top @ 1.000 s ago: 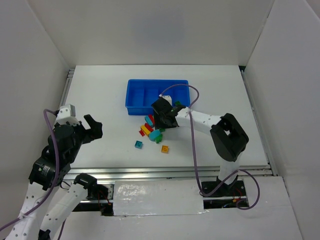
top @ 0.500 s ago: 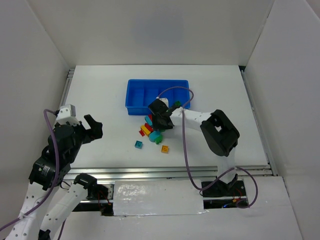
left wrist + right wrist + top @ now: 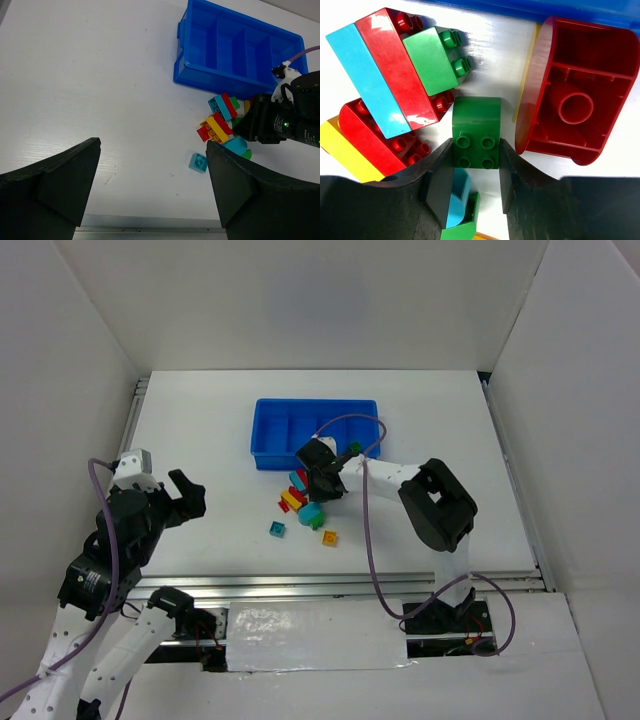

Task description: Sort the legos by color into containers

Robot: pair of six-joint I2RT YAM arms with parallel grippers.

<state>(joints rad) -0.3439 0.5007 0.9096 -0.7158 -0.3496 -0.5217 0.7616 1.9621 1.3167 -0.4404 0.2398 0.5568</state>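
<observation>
Your right gripper (image 3: 476,150) pinches the green brick (image 3: 476,120) only at its end — it may twist out; left gripper (image 3: 152,150) stands open.

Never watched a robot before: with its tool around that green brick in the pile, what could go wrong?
The right tool pinches the green brick along only part of its sides, so it may twist or slip when lifted. The upturned red brick and the long red brick lie close beside it and could get dragged along. The blue tray stands just behind; a low carry might catch its wall.
</observation>
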